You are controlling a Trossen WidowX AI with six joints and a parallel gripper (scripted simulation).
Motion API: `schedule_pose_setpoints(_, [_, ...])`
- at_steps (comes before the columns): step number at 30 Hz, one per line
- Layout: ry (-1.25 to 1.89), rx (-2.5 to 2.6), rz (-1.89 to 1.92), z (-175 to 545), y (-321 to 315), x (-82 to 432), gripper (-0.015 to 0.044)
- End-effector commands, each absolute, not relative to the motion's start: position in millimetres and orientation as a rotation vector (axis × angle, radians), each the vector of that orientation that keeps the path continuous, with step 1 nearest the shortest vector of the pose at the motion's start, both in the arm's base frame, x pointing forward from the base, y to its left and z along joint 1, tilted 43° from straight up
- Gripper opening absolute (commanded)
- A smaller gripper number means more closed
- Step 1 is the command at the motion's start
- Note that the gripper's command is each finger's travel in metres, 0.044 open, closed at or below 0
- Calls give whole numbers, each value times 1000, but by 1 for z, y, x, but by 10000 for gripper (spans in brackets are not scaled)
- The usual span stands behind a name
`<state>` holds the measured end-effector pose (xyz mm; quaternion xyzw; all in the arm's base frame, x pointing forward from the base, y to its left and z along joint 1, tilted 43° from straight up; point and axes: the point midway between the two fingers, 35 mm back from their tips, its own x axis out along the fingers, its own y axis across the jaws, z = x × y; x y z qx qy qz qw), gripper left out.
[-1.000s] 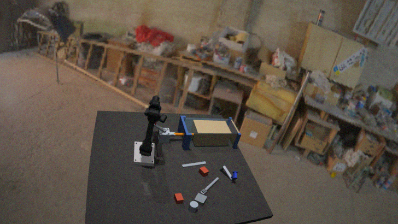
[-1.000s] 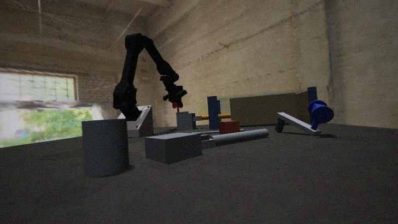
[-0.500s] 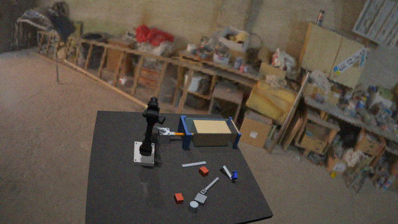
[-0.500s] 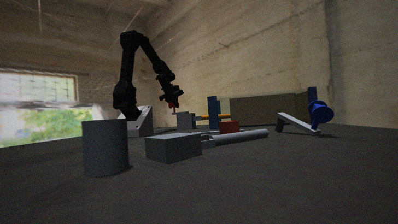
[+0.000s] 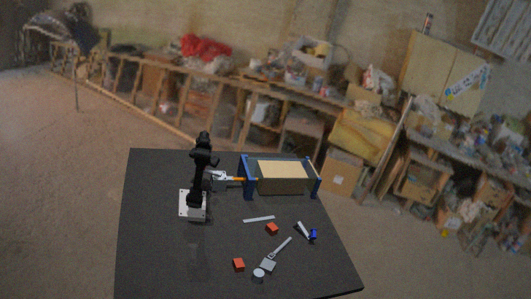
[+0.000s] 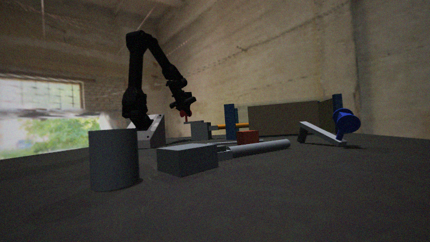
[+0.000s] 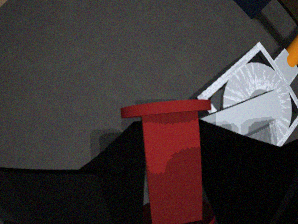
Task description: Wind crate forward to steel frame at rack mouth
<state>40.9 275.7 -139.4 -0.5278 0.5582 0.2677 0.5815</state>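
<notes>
My gripper (image 6: 185, 110) (image 7: 163, 127) is shut on the red knob (image 7: 172, 162) of the winch handle. The handle's grey arm (image 5: 213, 171) (image 7: 250, 114) lies across the top of the grey winch (image 5: 219, 184) (image 6: 199, 131); the key and hole are hidden. An orange strap (image 5: 238, 179) (image 6: 222, 126) runs from the winch through the blue frame (image 5: 248, 189) (image 6: 230, 121) to the crate (image 5: 282, 168) (image 6: 282, 118). The crate sits flat in the clear-panelled cubby, with a short gap between its front and the frame.
A crank with a blue knob (image 5: 313, 233) (image 6: 348, 121), a round bar tool (image 5: 282, 246) (image 6: 261, 147), a flat strip (image 5: 259, 219), red blocks (image 5: 271, 228) (image 5: 238, 264), a grey block (image 5: 268, 265) (image 6: 186, 159) and a grey cylinder (image 5: 258, 275) (image 6: 114, 159) stand or lie away from the winch.
</notes>
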Motion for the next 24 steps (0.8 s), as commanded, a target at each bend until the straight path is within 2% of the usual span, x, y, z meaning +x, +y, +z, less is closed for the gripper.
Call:
schedule_pose_setpoints(1, [1324,-1260,608,-132,260,38,0])
schedule_pose_setpoints(24, [1325,-1262,606,-110,234,43,0])
